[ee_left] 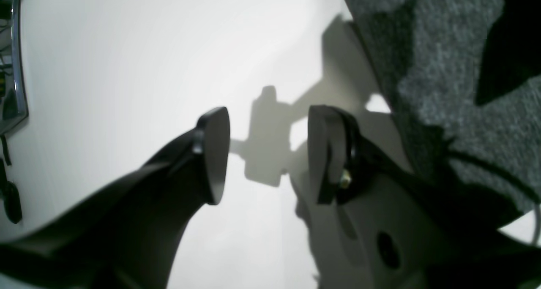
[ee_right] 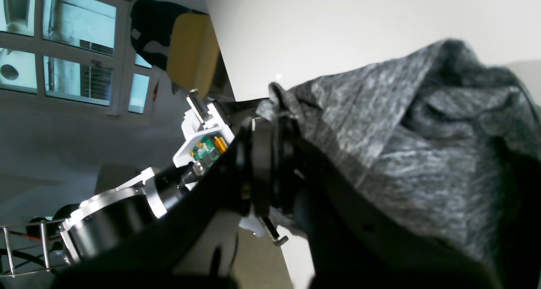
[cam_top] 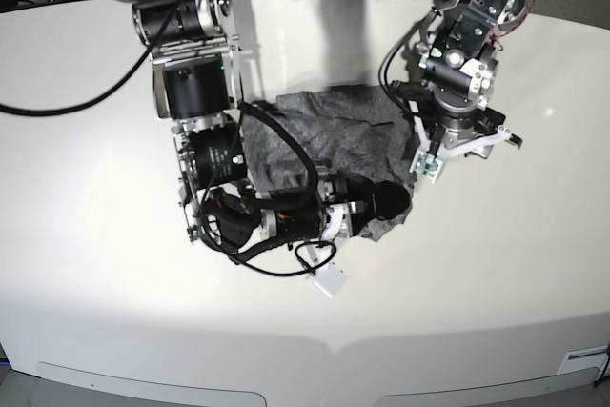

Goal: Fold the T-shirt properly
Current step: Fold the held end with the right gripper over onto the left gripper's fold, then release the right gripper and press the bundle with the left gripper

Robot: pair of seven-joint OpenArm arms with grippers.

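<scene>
White table [cam_top: 86, 235], curved front edge toward the camera. The T-shirt [cam_top: 329, 135], heather-grey knit, lies bunched in a rumpled heap near the middle of the table, between my two arms.

My right gripper [ee_right: 270, 166]: jaws closed tight, with a fold of the grey cloth pinched between them. In the right wrist view the fabric bulges up just past the fingertips and drapes away to the right in thick folds, part of it in deep shadow. In the base view this gripper [cam_top: 386, 202] is held well above the table and nearly level at the near edge of the heap, pointing toward that view's right, cloth gathered about its tip. My right arm reaches down across the shirt's left portion, cables looping over the fabric.

My left gripper [ee_left: 268, 154]: jaws standing apart, nothing between them but bare table and my own shadow. The two black pads [ee_left: 215, 154] face each other with a clear gap. The shirt's edge [ee_left: 444, 90] sits just beside the pad on that view's right; whether it touches, I cannot tell. In the base view this gripper [cam_top: 448, 145] hangs over the heap's far right edge, pointing downward.

Beyond the table, the right wrist view catches a window [ee_right: 63, 48] and a yellow chair back [ee_right: 192, 54].
</scene>
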